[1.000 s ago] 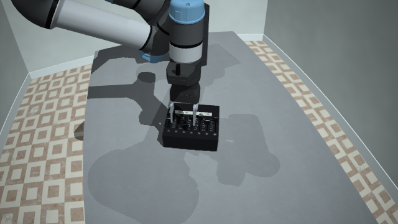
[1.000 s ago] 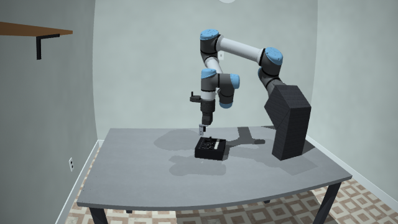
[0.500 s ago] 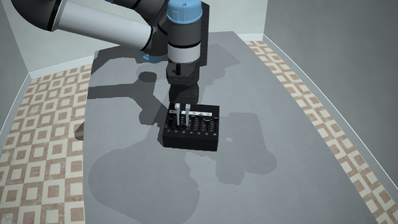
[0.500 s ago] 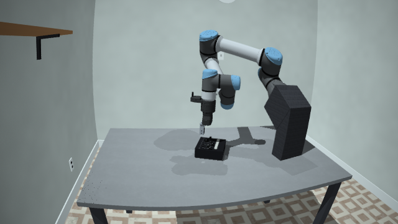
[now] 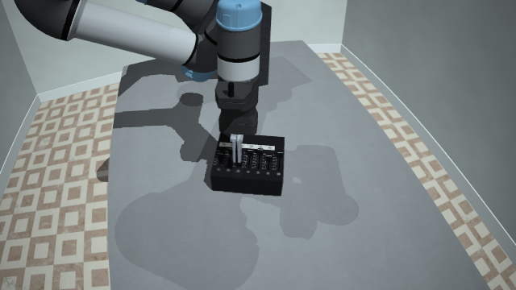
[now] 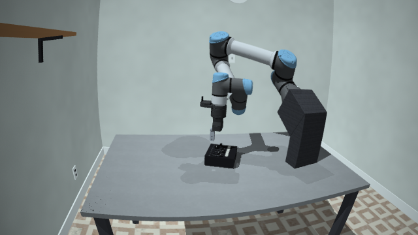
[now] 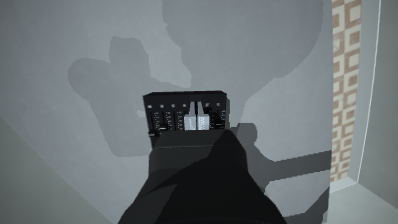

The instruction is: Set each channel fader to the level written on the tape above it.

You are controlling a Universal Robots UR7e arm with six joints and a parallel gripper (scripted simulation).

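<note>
The black lighting desk [image 5: 247, 184] [image 6: 219, 162] [image 7: 150, 101] stands on its feet near the middle of the grey table [image 5: 363, 209] [image 6: 147, 183]. A white tape strip [image 5: 264, 147] runs along its far edge, above a row of several small faders; the written levels and the cap positions are too small to read. My gripper [image 5: 237, 160] [image 6: 211, 138] [image 7: 196, 108] points straight down, its two pale fingers pressed together. It is shut on nothing. It hangs a little above the desk's left-middle faders and touches none of them.
The robot's dark pedestal block [image 6: 304, 127] stands on the table at the back right of the desk. A wooden shelf [image 6: 32, 31] is on the left wall. The table's edges drop to a tiled floor [image 5: 52, 181].
</note>
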